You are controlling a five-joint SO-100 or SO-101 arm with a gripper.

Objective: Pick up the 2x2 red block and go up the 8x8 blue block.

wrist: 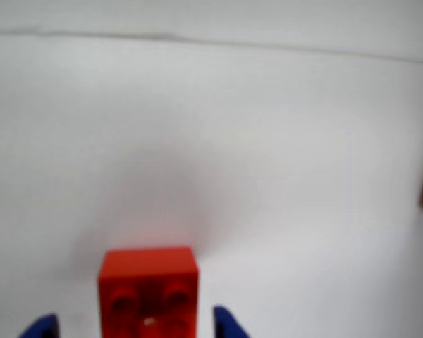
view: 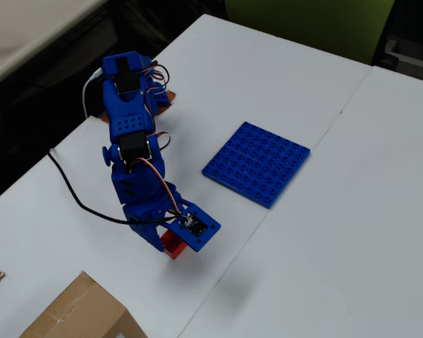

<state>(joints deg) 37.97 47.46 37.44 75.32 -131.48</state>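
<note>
The 2x2 red block [wrist: 149, 289] is flanked, apparently untouched, by the half-open fingers [wrist: 228, 322] of the gripper [wrist: 134, 327], well apart from the 8x8 blue block [view: 257, 163] mid-table [view: 352, 232].

white table [view: 381, 211], green panel [view: 310, 24] behind

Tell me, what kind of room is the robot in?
Probably a workshop or office: white tables pushed together, a cardboard box, and a small blue robot arm with building bricks, red block and blue plate.
</note>
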